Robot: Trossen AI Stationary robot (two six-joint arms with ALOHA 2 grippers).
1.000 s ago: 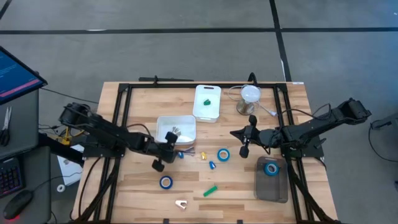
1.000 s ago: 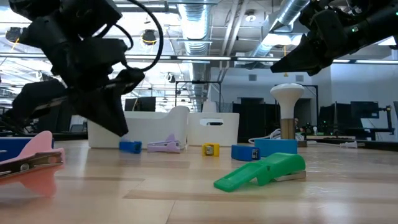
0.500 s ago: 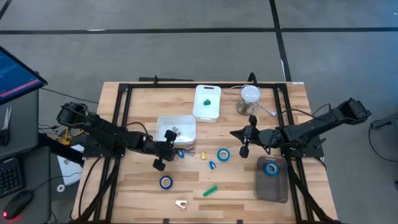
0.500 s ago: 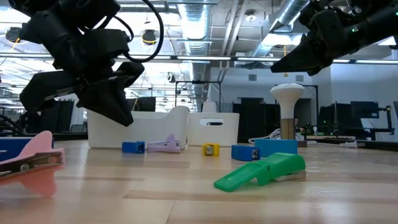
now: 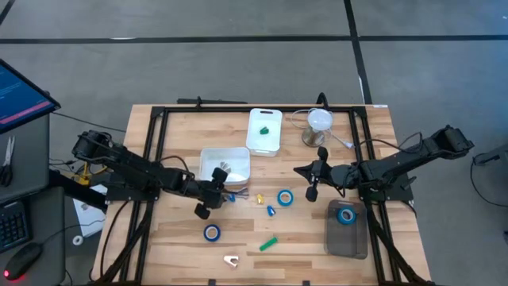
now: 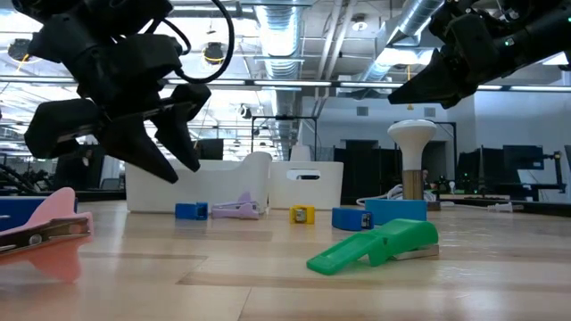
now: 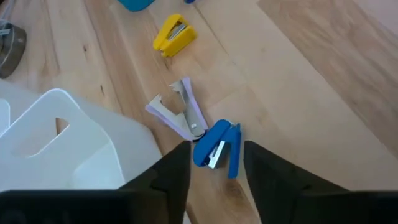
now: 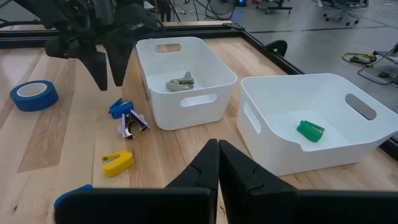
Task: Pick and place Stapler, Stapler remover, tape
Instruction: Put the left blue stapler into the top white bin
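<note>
Wooden table [image 5: 175,238] w/ white tubs: left gripper [image 5: 216,189], fingers spread, hovers over blue stapler just at 5 o'clock of the near tub [image 5: 225,166], so pick step seems in hand; next: lower, pinch; right gripper [image 5: 312,189] pressed together, idle.

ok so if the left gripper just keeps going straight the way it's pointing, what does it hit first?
Most likely the blue stapler. The left gripper, fingers open, points down at it, and the stapler sits between the fingertips in the wrist view, beside the lavender staple remover. How much height is left is unclear.
</note>
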